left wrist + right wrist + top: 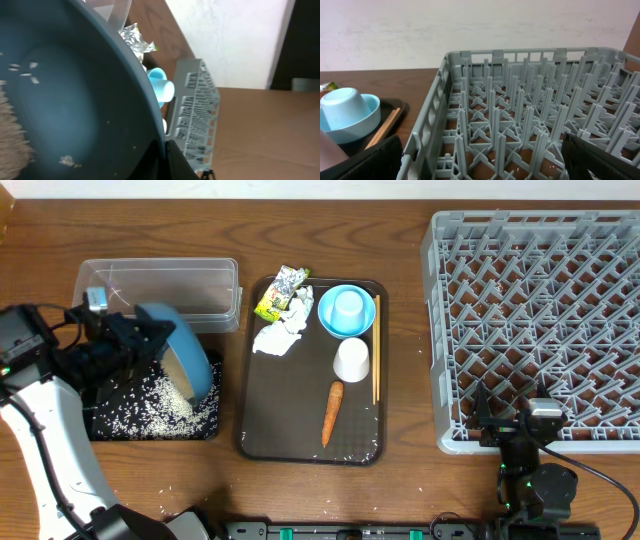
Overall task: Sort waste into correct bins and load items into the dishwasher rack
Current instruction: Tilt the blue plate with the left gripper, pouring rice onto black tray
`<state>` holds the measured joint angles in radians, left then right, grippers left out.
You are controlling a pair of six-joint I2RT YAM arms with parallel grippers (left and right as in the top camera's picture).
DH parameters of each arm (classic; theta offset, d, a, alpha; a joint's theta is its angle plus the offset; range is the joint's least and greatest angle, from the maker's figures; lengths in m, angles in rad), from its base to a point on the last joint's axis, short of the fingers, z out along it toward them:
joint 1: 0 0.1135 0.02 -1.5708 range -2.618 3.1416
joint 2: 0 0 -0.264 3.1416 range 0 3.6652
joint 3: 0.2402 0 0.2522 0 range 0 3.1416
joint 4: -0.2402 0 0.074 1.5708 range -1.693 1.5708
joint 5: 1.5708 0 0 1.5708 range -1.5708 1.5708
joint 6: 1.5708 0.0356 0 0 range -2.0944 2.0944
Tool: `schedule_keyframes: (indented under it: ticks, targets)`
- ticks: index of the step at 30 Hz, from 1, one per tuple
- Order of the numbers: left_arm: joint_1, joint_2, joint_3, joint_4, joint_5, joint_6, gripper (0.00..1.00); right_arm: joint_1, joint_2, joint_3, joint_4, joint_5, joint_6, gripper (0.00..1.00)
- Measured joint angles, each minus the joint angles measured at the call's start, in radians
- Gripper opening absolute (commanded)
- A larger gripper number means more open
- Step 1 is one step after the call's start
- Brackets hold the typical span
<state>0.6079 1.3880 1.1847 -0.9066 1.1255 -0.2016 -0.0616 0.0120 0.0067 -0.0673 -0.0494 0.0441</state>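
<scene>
Left fingers [150,340]: I have them clamped shut on the rim of the large blue plate [192,358], which is tilted steeply over the black tray [217,418]. White rice grains [150,405] lie scattered across that tray, and a thick mass of rice still clings to the plate's face. The clear plastic tub [160,280] stands just behind the tray. Right fingers [512,423]: spread wide and holding nothing, they hover at the near edge of the grey dishwasher rack [530,310]. Between the arms, on the desk [405,330], the brown serving tray [290,400] carries the snack wrapper [280,290], the crumpled tissue [283,332], a light-blue cup [348,305] upside down in the light-blue bowl [328,325], the white cup [351,360] and the carrot [332,412]. The chopsticks [376,350] lie along its right side.
</scene>
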Motion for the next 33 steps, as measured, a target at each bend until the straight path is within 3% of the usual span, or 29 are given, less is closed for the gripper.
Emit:
schedule_keyframes:
  ticks: [33]
  targets:
    - [0.138,0.037,-0.001,-0.008,0.15,0.021,0.06,0.0,0.0,0.0,0.0,0.0,0.0,0.99]
